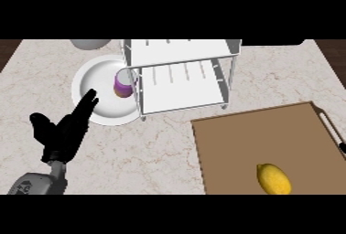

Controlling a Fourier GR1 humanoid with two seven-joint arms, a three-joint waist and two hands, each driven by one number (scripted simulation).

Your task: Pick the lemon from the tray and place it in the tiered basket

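The yellow lemon (273, 178) lies on the brown tray (250, 137) at the lower right of the head view. The white tiered basket (181, 73) stands at the back centre, its shelves showing nothing on them. My left hand (64, 130) shows at the left, open with straight fingers pointing up toward a white plate, far from the lemon. My right hand shows nowhere in the view.
A white plate (101, 91) lies left of the basket, with a small purple-and-tan object (123, 86) at its right edge. Part of a grey round object (90, 44) shows at the back left. The marble counter (135, 155) spreads between my left hand and the tray.
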